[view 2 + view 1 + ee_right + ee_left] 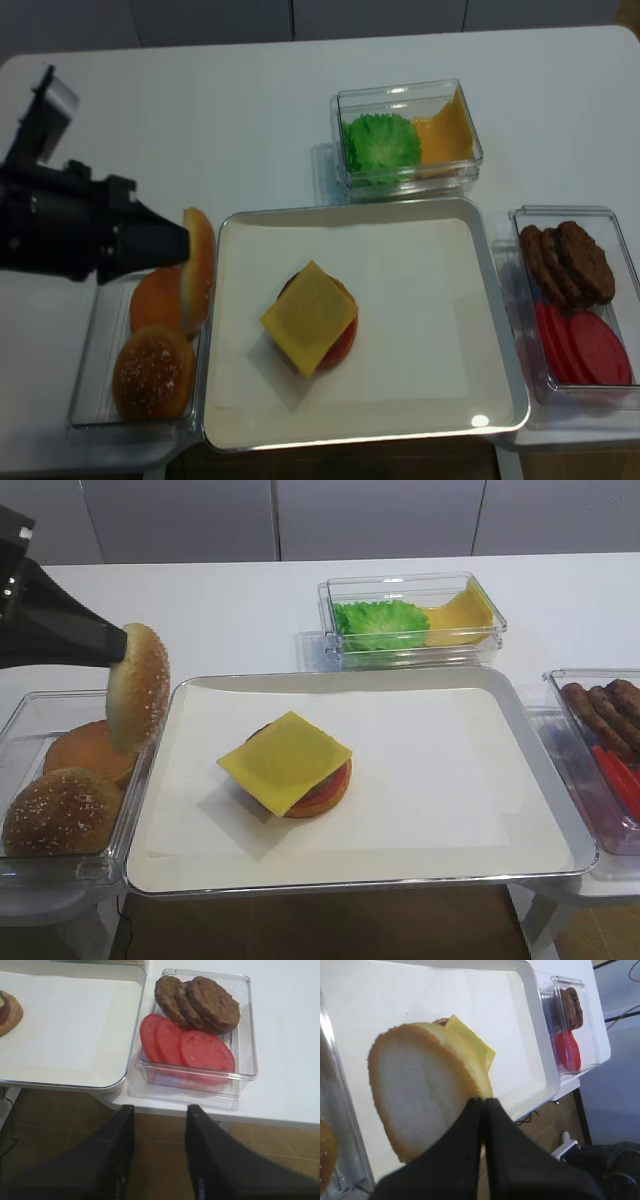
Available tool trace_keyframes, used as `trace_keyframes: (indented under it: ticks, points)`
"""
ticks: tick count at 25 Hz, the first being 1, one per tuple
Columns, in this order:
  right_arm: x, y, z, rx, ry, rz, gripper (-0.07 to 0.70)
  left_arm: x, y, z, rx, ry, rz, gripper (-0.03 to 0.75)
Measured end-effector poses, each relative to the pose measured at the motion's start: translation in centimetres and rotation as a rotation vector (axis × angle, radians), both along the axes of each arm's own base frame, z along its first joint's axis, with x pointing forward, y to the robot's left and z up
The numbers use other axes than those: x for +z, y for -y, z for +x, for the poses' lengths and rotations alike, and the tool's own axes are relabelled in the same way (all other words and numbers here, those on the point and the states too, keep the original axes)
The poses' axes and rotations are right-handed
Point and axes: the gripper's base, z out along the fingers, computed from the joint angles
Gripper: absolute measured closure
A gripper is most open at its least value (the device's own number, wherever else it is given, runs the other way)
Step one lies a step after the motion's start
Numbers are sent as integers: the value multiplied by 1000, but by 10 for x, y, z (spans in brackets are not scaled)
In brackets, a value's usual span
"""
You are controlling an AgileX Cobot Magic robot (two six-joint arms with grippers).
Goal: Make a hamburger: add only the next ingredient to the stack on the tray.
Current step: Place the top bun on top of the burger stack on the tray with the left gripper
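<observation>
The stack (290, 765) sits mid-tray: tan bottom bun, dark patty, tomato and a square yellow cheese slice on top. The silver tray (400, 678) is lined with white paper. My left gripper (122, 645) is shut on a golden-brown seeded top bun half (140, 685). It holds the bun on edge, in the air over the tray's left rim. The left wrist view shows the bun's pale cut face (420, 1095) clamped at the left gripper (483, 1101), with the cheese (472, 1042) behind it. My right gripper (160, 1110) stands open and bare over the floor, in front of the table edge.
A clear tub (20, 720) left of the tray holds a smooth brown bun (88, 752) and a seeded bun (62, 812). Behind the tray, another tub (412, 618) holds lettuce and a cheese slice. On the right, a tub (200, 1025) holds patties and tomato slices.
</observation>
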Motion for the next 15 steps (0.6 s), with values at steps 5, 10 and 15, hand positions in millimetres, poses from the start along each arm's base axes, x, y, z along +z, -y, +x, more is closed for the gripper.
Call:
trace_keyframes:
  ticks: [5, 10, 15]
  points:
    - [0, 0, 0, 0, 0, 0, 371, -1, 26, 7, -32, 16, -73, 731]
    - [0, 0, 0, 0, 0, 0, 371, -4, 49, 15, -59, 25, -166, 732]
    - [0, 0, 0, 0, 0, 0, 371, -18, 70, 21, -99, -8, -164, 732]
